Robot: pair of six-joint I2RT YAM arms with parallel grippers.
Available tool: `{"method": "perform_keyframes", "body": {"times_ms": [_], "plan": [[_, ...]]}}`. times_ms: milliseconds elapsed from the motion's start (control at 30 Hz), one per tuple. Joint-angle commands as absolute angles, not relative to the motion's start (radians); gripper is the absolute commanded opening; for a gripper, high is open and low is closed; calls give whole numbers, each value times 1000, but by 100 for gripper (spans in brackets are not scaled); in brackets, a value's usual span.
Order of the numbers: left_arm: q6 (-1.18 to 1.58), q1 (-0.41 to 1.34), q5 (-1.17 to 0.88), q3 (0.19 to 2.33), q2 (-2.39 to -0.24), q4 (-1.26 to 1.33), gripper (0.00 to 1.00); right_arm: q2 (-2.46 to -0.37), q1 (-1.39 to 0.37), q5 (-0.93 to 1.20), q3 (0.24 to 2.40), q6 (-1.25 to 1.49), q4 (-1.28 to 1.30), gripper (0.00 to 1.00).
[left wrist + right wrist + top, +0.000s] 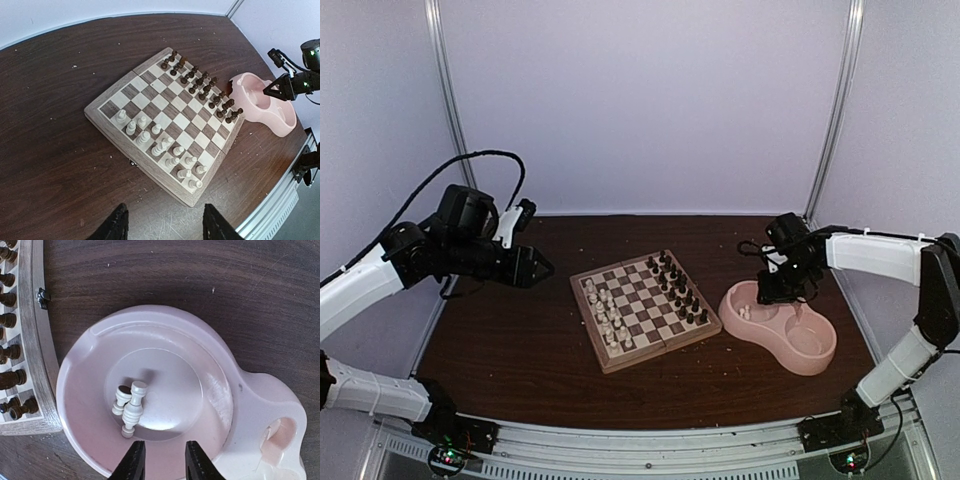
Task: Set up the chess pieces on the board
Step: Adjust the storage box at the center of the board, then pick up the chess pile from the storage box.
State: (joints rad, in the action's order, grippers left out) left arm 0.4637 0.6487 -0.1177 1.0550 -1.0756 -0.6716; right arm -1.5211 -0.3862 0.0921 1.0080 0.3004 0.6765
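My right gripper hangs over the pink bowl with its two fingers parted by a moderate gap and nothing between them. Just ahead of the fingertips in the wrist view, at least two white pieces lie on their sides, touching each other, on the floor of the round hollow. From the top camera this gripper sits above the hollow of the bowl that is nearer the board; the pieces show there only as pale specks. The bowl stands just beside the board's right edge, touching it near one corner, with a small metal latch on that edge.

My left gripper is held up off the table, well to the left of the board, fingers wide apart and empty. In the top view it points toward the board from above.

The board lies flat in the middle of the dark wooden table, turned at an angle to the table edge. More white pieces stand upright along the side facing my left arm, in two ragged rows with gaps. The dark pieces stand along the opposite side, the one next to the bowl, in two fuller rows; I see several of them at the left margin of the right wrist view. The squares between the two sets are bare.
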Motion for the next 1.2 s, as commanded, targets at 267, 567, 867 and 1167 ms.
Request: {"method": "perform_keyframes", "body": {"times_ms": [267, 567, 867, 1167], "plan": [[458, 646, -147, 1047, -1062, -605, 51, -1679, -397, 141, 1055, 384, 550, 36], [446, 646, -135, 1046, -1052, -627, 51, -1790, -417, 152, 1104, 385, 529, 26], [467, 646, -140, 1014, -1033, -630, 51, -1691, -419, 116, 1096, 354, 534, 10], [511, 646, -188, 968, -1025, -594, 52, -1457, -419, 61, 1019, 284, 482, 10]]}}
